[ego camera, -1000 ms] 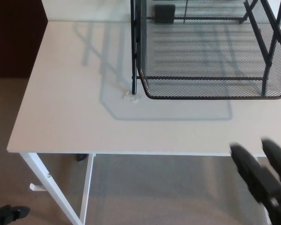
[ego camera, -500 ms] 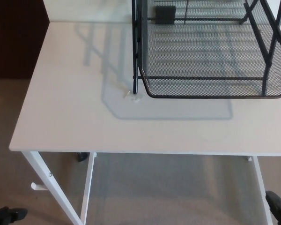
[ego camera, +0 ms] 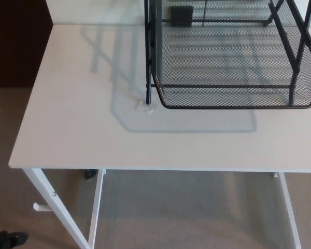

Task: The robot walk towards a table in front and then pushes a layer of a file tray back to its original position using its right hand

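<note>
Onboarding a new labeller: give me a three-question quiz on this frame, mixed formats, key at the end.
1. True or false: the black wire-mesh file tray stands on the white rectangular table.
2. Multiple choice: the mesh layer's front rim is (A) behind the upright black frame post, (B) sticking out past it toward the camera, (C) lying on the floor.
3. Fill in: the tray casts a grey ____ on the tabletop to its left and front.

Key: 1 true; 2 B; 3 shadow.
</note>
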You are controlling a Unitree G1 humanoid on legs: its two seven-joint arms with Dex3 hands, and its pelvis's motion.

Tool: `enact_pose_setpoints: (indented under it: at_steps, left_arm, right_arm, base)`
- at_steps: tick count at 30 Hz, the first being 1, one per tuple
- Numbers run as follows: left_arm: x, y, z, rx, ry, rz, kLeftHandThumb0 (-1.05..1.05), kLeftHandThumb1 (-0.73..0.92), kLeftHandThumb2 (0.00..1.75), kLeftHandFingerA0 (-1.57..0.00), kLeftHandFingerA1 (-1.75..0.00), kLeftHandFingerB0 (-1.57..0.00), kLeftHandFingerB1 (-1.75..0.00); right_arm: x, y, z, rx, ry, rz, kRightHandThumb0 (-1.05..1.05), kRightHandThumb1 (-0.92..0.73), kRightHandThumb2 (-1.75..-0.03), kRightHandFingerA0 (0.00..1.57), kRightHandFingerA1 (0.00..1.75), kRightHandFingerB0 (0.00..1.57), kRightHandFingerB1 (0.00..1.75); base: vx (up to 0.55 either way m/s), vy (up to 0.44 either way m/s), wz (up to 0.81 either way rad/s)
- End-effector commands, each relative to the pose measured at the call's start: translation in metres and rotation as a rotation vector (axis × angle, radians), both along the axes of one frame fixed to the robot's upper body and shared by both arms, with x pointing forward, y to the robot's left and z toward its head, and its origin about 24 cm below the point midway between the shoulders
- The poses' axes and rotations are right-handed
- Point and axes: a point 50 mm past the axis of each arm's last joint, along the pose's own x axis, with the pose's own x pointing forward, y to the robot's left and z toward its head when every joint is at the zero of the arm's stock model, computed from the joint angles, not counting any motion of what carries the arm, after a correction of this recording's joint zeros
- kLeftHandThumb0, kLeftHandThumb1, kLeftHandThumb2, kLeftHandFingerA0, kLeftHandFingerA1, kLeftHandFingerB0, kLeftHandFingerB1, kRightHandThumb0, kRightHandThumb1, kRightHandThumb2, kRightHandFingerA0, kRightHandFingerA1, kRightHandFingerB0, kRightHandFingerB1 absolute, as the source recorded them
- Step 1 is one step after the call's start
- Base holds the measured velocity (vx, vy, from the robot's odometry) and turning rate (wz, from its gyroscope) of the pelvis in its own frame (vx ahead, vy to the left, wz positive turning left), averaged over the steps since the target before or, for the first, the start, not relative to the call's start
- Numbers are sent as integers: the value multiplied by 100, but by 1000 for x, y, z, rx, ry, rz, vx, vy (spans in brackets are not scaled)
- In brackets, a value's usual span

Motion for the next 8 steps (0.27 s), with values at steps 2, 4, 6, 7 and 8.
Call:
enact_pose_setpoints:
  at_steps: [2, 4, 6, 7, 8]
  left_arm:
    - [-3, 2, 1, 17, 0, -8, -18, 63, 58, -53, -43, -32, -35]
    - [-3, 3, 1, 18, 1, -8, -19, 62, 58, -51, -42, -32, -34]
    - [1, 4, 4, 26, -6, -14, -19, 62, 58, -52, -42, -32, -35]
    - [4, 4, 5, 24, -13, -8, -21, 63, 58, -52, -43, -32, -35]
    - [4, 4, 5, 24, -13, -8, -21, 63, 58, -52, -43, -32, -35]
  right_arm:
    - [13, -6, -15, 50, 19, -90, -70, -48, -77, 0, 7, 0, 0]
    - [15, -8, -18, 52, 25, -98, -70, -49, -77, 0, 6, 0, 0]
    - [17, -9, -18, 70, 19, -104, -71, -49, -78, 0, 6, 0, 1]
    - [19, -9, -17, 78, 12, -101, -70, -50, -80, 0, 9, 0, 3]
    - [19, -9, -17, 78, 12, -101, -70, -50, -80, 0, 9, 0, 3]
  base:
    - [0, 0, 0]
    - [0, 0, 0]
    - [0, 0, 0]
    - [0, 0, 0]
    - [0, 0, 0]
